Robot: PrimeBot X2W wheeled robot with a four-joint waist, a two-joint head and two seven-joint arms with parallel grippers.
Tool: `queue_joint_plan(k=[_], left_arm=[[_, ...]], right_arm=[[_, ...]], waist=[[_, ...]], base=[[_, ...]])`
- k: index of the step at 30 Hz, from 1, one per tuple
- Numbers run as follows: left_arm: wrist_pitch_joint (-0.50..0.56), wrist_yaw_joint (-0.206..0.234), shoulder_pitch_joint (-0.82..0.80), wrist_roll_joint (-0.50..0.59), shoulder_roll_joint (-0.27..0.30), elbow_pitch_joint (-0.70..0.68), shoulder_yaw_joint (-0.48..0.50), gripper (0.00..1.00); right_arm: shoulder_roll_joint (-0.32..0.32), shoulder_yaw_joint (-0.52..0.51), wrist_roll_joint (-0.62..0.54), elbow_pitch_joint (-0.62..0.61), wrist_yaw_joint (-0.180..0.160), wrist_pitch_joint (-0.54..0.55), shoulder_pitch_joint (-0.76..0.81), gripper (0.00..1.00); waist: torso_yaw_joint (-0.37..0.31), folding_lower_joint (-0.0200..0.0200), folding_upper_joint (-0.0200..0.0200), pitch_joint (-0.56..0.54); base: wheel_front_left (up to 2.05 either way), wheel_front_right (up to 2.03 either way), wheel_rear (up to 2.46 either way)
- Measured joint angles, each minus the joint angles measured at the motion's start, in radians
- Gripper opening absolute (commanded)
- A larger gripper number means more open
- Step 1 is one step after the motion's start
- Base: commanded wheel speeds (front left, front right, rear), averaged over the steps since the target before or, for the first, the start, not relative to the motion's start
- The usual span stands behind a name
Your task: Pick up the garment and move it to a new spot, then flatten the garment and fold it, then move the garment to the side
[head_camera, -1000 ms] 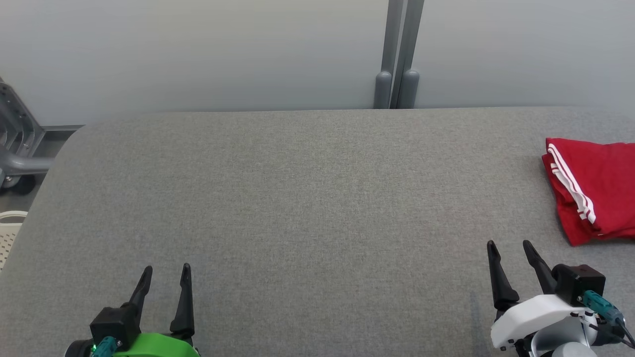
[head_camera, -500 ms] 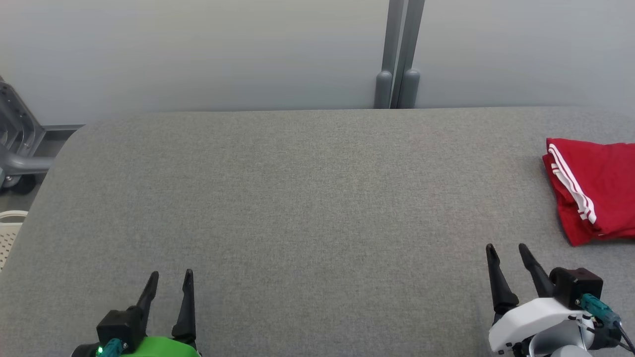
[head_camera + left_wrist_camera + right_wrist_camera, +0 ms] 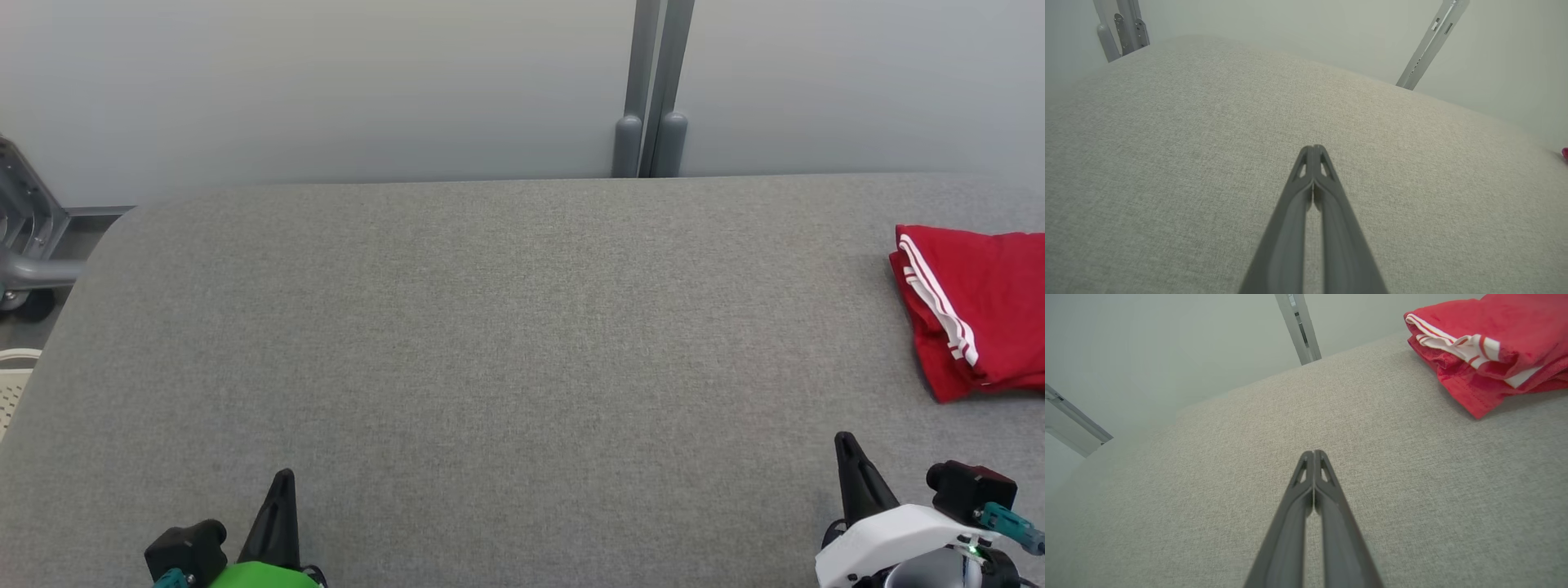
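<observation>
The fingers (image 3: 1290, 228) of the left gripper (image 3: 1313, 149) are pressed tip to tip with nothing between them, over the grey cloth table (image 3: 490, 327). The right gripper (image 3: 1313, 453) is closed the same way and empty. The garment (image 3: 988, 302), red with white stripes, lies folded at the table's right side, ahead of the right gripper and apart from it, with bare cloth between them. Behind the table a grey post (image 3: 653, 90) stands against a pale wall (image 3: 326, 82). Off the table's left end stands a grey wheeled frame (image 3: 24, 245). Nearer is what may be a pale perforated basket (image 3: 12, 384), its inside out of sight.
</observation>
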Motion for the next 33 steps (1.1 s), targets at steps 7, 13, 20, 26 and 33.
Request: queue_joint_plan(k=[7, 13, 20, 26, 33], left_arm=[[0.023, 0.0, -0.01, -0.122, -0.002, -0.011, 0.0, 0.0], [0.045, -0.001, -0.023, -0.217, -0.003, -0.018, 0.001, 0.0], [0.068, -0.002, -0.038, -0.322, -0.005, -0.025, 0.003, 0.0], [0.087, -0.002, -0.052, -0.405, -0.007, -0.031, 0.004, 0.0], [0.107, -0.005, -0.063, -0.498, -0.009, -0.038, 0.006, 0.0]], right_arm=[[0.0, -0.015, 0.125, -0.016, 0.0, 0.026, 0.0, 0.0], [-0.001, -0.028, 0.222, -0.028, 0.0, 0.046, 0.0, 0.0], [-0.001, -0.043, 0.331, -0.039, 0.0, 0.069, -0.001, 0.0], [-0.002, -0.054, 0.415, -0.049, 0.0, 0.087, -0.001, 0.0], [-0.003, -0.068, 0.51, -0.059, 0.0, 0.107, -0.002, 0.0]], waist=[[-0.004, 0.0, 0.0, 0.002], [-0.008, 0.0, 0.0, 0.003], [-0.012, 0.0, 0.0, 0.005], [-0.016, 0.0, 0.0, 0.006], [-0.02, 0.0, 0.0, 0.008]], base=[[0.0, 0.0, 0.0], [0.0, 0.0, 0.0], [0.0, 0.0, 0.0], [0.0, 0.0, 0.0], [0.0, 0.0, 0.0]])
